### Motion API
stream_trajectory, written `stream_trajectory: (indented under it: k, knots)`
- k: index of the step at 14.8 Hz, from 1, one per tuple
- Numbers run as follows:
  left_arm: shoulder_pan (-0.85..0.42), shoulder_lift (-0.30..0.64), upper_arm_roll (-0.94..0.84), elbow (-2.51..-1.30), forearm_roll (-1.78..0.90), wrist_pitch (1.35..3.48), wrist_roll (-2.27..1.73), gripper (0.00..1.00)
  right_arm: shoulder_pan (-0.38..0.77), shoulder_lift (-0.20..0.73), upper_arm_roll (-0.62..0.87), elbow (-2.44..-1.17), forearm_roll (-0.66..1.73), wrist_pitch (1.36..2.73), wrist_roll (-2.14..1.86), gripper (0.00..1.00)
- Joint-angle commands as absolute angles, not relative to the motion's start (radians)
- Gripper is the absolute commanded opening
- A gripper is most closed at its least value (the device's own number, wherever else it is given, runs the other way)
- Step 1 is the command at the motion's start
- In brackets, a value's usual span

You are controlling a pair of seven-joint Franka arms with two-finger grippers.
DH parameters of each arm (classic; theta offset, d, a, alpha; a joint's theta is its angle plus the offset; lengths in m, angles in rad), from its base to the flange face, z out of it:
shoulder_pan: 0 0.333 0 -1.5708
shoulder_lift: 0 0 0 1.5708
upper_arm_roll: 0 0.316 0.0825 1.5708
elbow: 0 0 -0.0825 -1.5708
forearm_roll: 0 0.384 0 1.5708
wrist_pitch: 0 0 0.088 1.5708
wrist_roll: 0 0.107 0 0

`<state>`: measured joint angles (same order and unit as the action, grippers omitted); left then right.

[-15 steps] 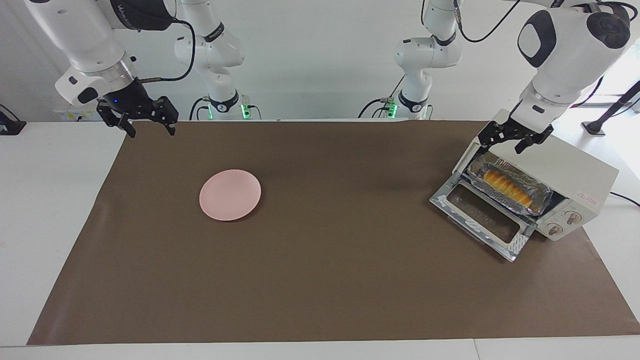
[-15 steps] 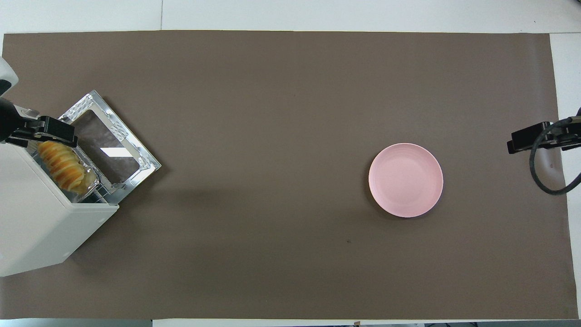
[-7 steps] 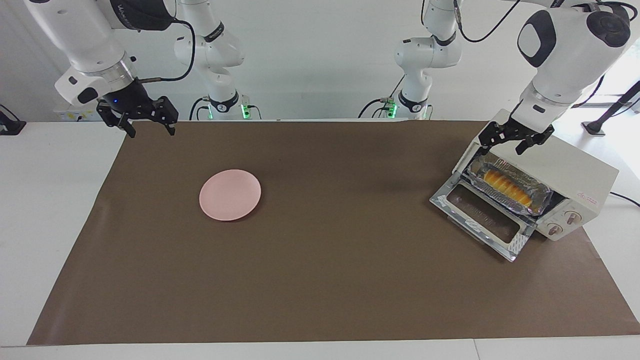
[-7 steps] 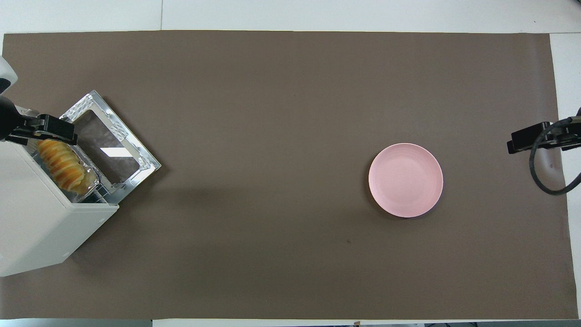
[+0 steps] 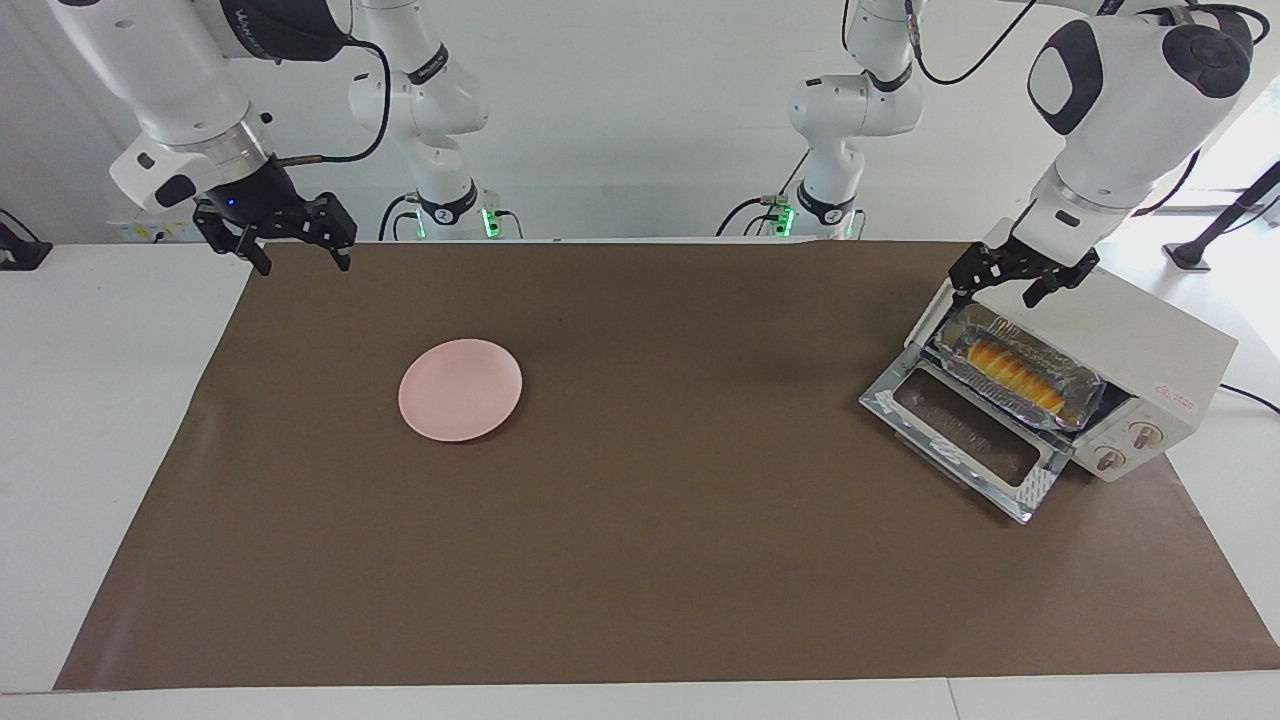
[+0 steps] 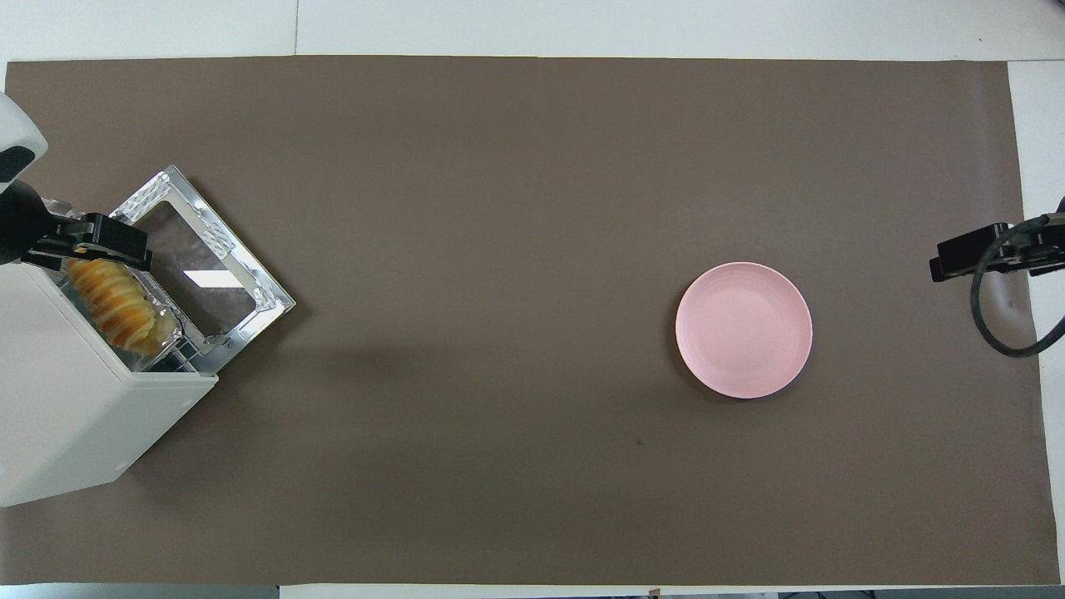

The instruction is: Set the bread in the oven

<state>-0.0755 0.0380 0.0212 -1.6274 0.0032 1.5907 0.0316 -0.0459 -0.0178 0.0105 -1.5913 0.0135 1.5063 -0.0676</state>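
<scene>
High facing camera and steep overhead (half a turn apart), both over the table (image 5: 640, 560).

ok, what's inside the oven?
The bread lies in a foil tray in the oven, door down. The tray hides the rack beneath it.

I had the left arm's black two-finger hand (image 5: 1009, 283) hanging from its white wrist, pointed down, fingers spread apart and holding nothing. The arm bent steeply at the elbow above it. My right arm waited with its black two-finger hand (image 5: 302, 261) raised, fingers likewise spread and empty, wrist pointed down, a cable looping off it.
</scene>
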Motion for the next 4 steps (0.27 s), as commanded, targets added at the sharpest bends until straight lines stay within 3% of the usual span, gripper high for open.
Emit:
stream_trajectory:
  k: [1, 4]
  knots:
    - [-0.084, 0.018, 0.026, -1.635, -0.006, 1.572, 0.018, 1.0, -0.058, -0.031, 0.02, -1.603, 0.011, 1.499, -0.064, 1.0]
    - [-0.084, 0.018, 0.028, -1.637, -0.006, 1.577, 0.018, 1.0, -0.058, -0.031, 0.02, -1.603, 0.012, 1.499, -0.064, 1.0]
